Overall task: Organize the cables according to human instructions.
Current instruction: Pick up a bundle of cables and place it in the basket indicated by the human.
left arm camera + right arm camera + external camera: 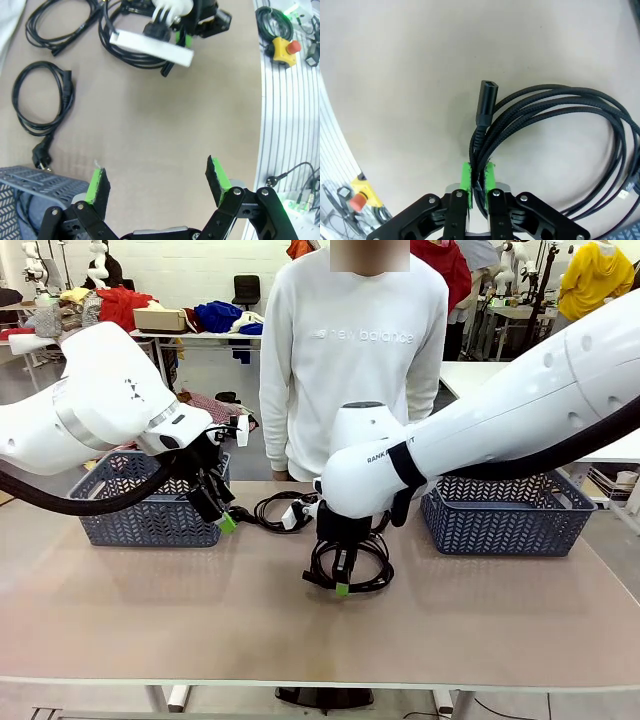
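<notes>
The right pincer (478, 176) has pinched the round coil of thin black cord (555, 107) on the tan counter (420, 75). The left pincer (159, 182) hangs open. Next, I think, lift the coil gently.

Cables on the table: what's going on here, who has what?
The right gripper is shut on strands of one coiled cable in the middle of the table; the coil looks to lie flat on the surface. The left gripper hangs open and empty beside the left basket. Other cables lie loose nearer the far edge, and the right basket stands off to the other side. A person stands at the far side.
</notes>
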